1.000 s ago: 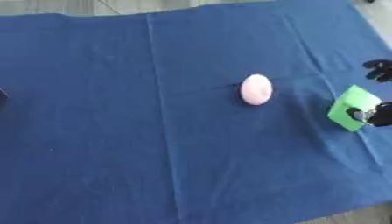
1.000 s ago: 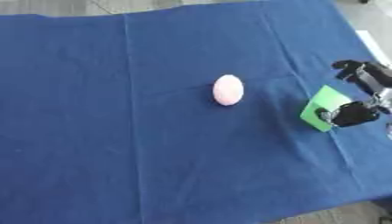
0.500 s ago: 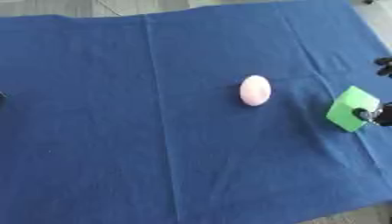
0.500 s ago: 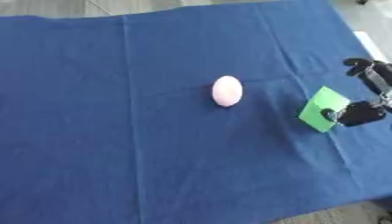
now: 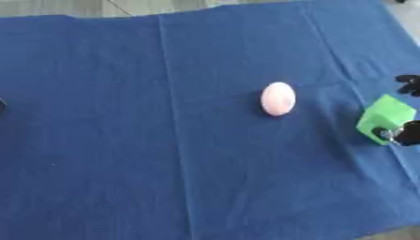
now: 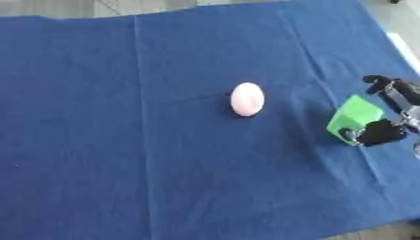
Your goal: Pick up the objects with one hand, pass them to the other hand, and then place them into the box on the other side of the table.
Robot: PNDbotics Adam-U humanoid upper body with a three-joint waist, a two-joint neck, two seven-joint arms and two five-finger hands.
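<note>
**1 hand at the green block, pink ball alone at mid-cloth**

1 robot hand, the right hand (image 6: 392,117), in from the right edge of the bench and set against a green block (image 6: 354,118). Thumb-side part, dark and rounded, pressed to the block's lower right corner; upper fingers (image 6: 379,83) raised and spread apart above the block's far corner, curved but not closed on it. Wide, then, with block between thumb and fingers and touched at the lower corner only; cannot tell whether lifted or resting on the cloth. Block tilted, one corner toward the top of the view.

Pink round ball at the middle of the blue cloth (image 5: 164,140), well apart from block and hand, touched by nothing.

Blue cloth over nearly the whole bench, with long creases running top to bottom; bare grey surface just past its far edge.

Differences between the 2 eyes: right eye view with much more of the right hand, including silver parts of the wrist side and the full arc of the raised fingers. Left eye view with only 2 dark bits of it at the right edge, 1 above the block and 1 at its lower corner. Left eye view alone with a small dark shape (image 5: 2,107) at the far left edge, too little of it to identify.
</note>
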